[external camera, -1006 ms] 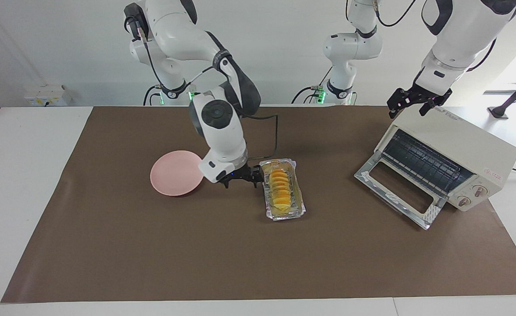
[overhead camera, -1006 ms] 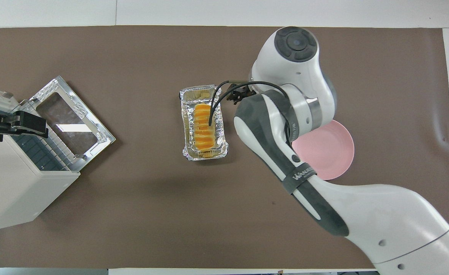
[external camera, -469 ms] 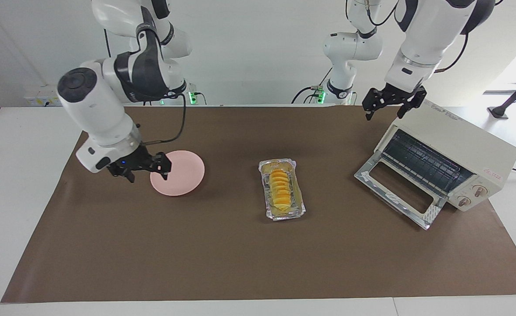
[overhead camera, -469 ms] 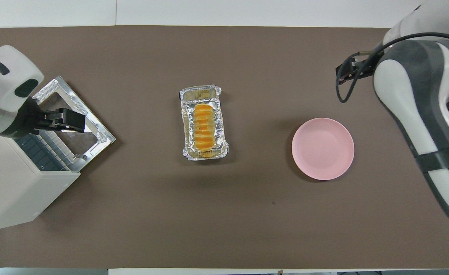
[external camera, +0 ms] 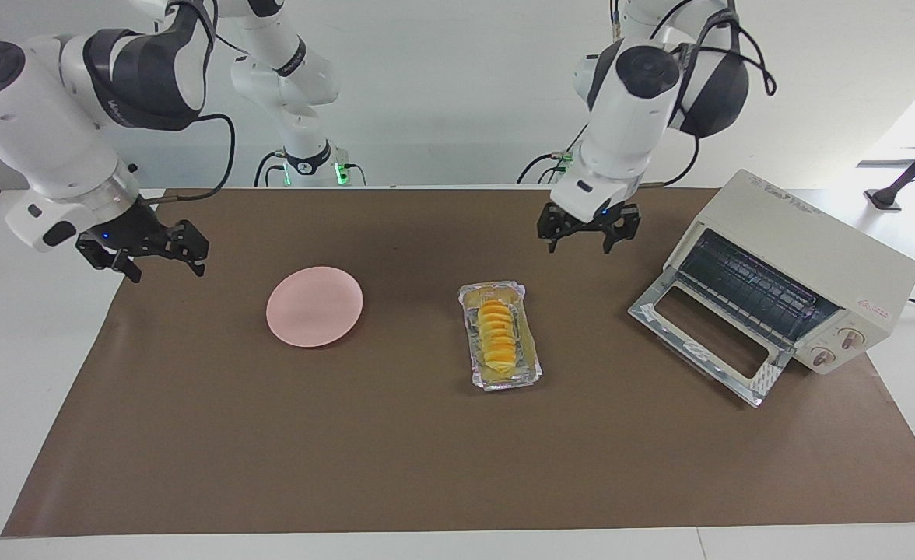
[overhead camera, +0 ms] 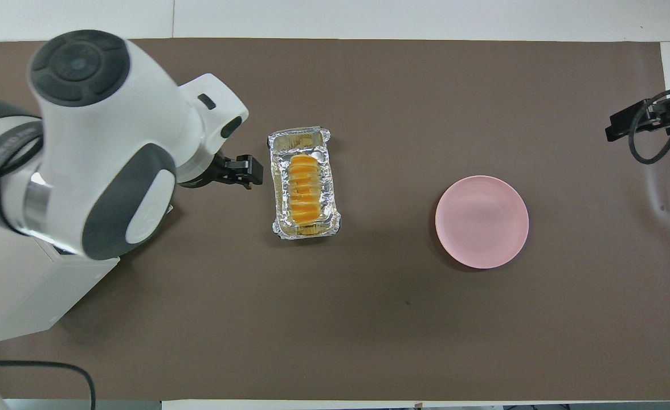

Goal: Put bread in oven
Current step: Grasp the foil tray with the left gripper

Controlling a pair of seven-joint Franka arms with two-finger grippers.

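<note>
The bread [external camera: 496, 334], a row of golden slices, lies in a crinkled foil tray [external camera: 536, 365] in the middle of the brown mat; it also shows in the overhead view [overhead camera: 303, 188]. The cream oven [external camera: 808, 233] stands at the left arm's end with its glass door [external camera: 706, 336] dropped open and its rack showing. My left gripper [external camera: 580, 243] is open and empty, up over the mat between the tray and the oven; in the overhead view it [overhead camera: 248, 172] is just beside the tray. My right gripper [external camera: 163, 264] is open and empty over the mat's edge at the right arm's end.
A round pink plate [external camera: 314, 306] lies on the mat between the tray and the right arm's end. In the overhead view my left arm hides most of the oven [overhead camera: 16, 296]. The brown mat [external camera: 426, 451] covers the table.
My left gripper has swung from above the oven over to beside the foil tray. My right gripper has drawn back from the tray, past the pink plate, to the mat's edge.
</note>
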